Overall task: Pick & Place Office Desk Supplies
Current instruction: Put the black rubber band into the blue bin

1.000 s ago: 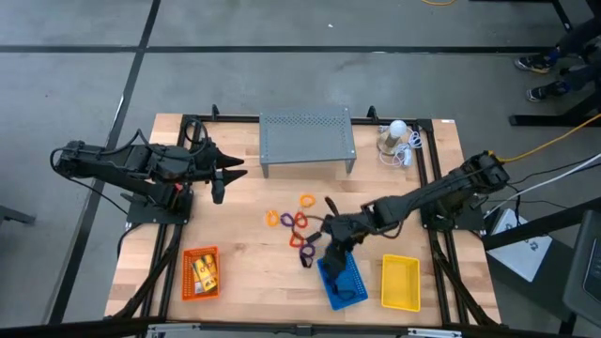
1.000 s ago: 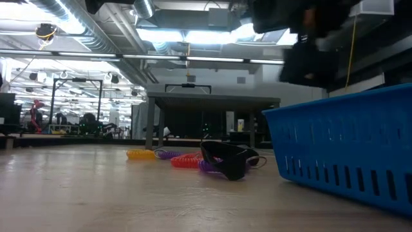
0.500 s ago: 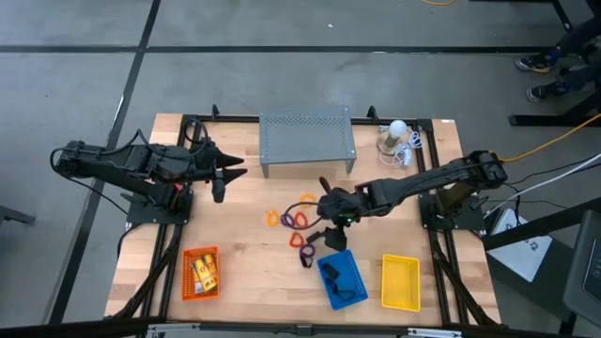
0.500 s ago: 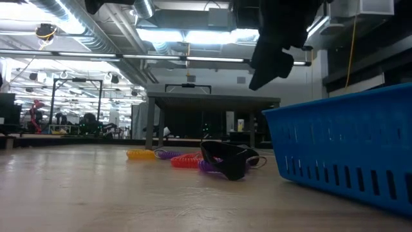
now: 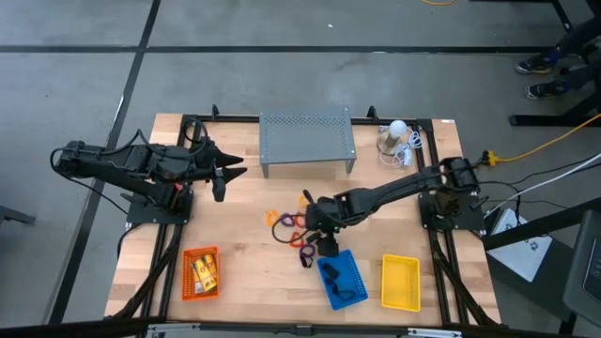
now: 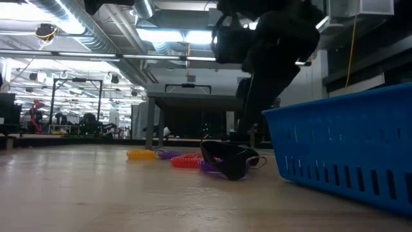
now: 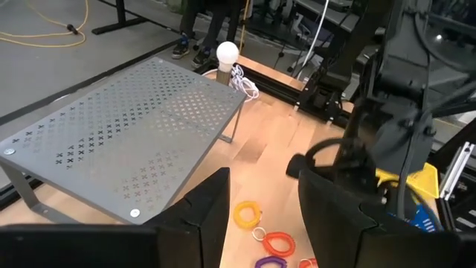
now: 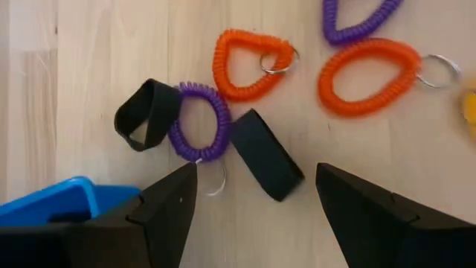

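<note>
Black item status: two black clip-like pieces (image 8: 260,152) lie on the wood at centre frame of the right wrist view; the looped one touches a purple loop (image 8: 199,121), the flat one lies just beside it.
Right gripper: right gripper (image 5: 315,228) hangs above the loop cluster at centre of the high view, fingers spread wide, nothing between them.
Change: a second ago this gripper was over the blue basket (image 5: 349,284) at lower centre; it has since swung up and left to the cluster. A dark piece lies inside that basket.
Meaning: judged a completed drop; the arm is lining up the next pick, probably the flat black piece centred between its fingers.
Loops: orange loops (image 8: 366,74) and purple ones lie scattered at centre of the table (image 5: 244,272), apart from all baskets.
Orange basket: orange basket (image 5: 189,284), lower left, holds yellow-orange packets (image 5: 204,272).
Yellow basket: yellow basket (image 5: 401,283), lower right; no contents discernible.
Left gripper: left gripper (image 5: 228,175) waits at left of the table, well apart from the loops, fingers parted, empty.
Remaining work: most loops and both black pieces not yet sorted.
</note>
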